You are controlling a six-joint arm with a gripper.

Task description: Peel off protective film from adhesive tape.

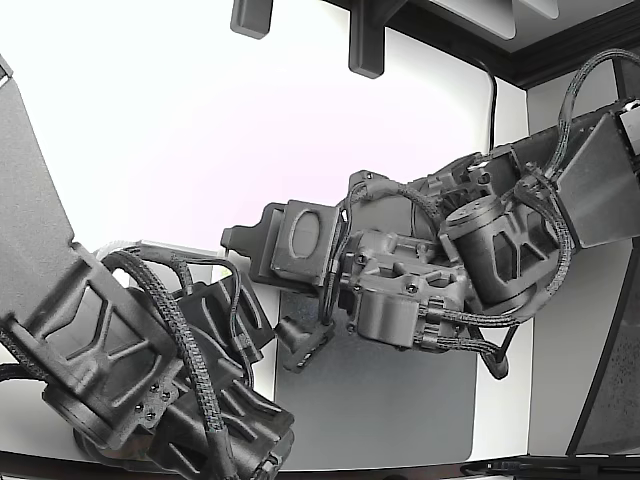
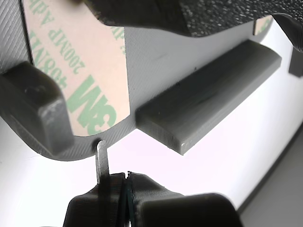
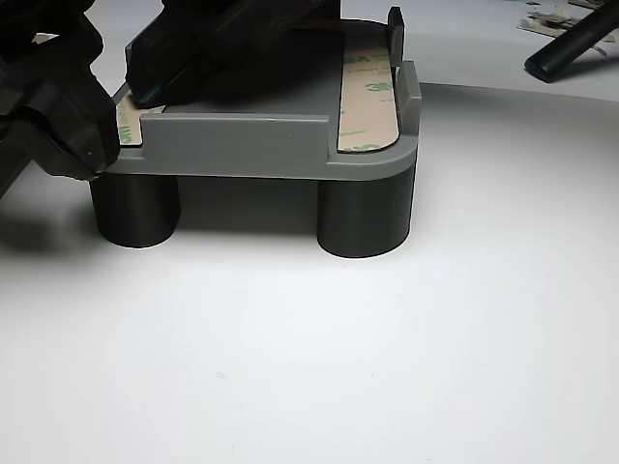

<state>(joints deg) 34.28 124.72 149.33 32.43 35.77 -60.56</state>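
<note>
We have the black gripper [image 2: 127, 176] pinched shut, with its thin grey blade at the rounded corner of the grey plastic fixture [image 2: 161, 61], below the cream 3M-printed film strip [image 2: 90, 94]; next we judge how to lift the film.

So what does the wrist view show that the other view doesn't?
Only the wrist view shows the gripper shut, with its thin blade near the edge of the tape strip, plus a raised grey bar. Only the other view shows the part's dark cylindrical legs, the white table and a second strip. Both share the grey part carrying 3M-printed tape liner.
</note>
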